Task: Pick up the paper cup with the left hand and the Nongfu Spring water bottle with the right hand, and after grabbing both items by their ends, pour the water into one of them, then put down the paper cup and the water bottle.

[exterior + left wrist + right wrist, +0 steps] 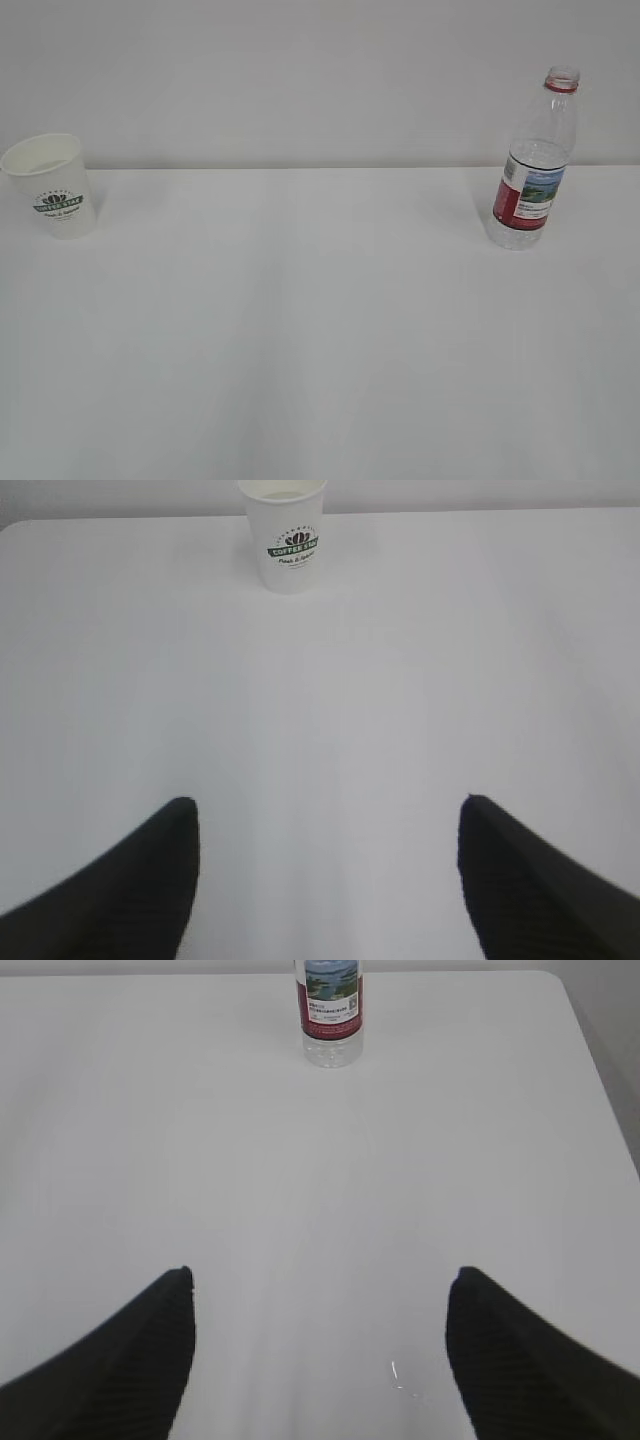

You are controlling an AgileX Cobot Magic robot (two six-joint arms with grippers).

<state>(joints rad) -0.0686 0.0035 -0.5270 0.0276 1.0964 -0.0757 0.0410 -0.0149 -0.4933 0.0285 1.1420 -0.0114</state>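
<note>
White paper makes the paper cup (50,185) very light and soft, so a hard squeeze would crush it. It stands upright at the far left of the counter (320,330). My guess is that a gentle hold around its middle, below the rim, is safest. It looks easy to knock over.

Clear thin plastic makes the Nongfu Spring water bottle (535,160) smooth and a bit bendy. It stands upright at the far right, well apart from the cup, and has no cap. Too tight a squeeze could push water out of the top. The label part in the middle looks like the best place to grab.

Both black hands are far back from their things. The left hand (325,825) has its jaws spread wide and holds nothing. The right hand (320,1295) also has its jaws spread wide and holds nothing.
</note>
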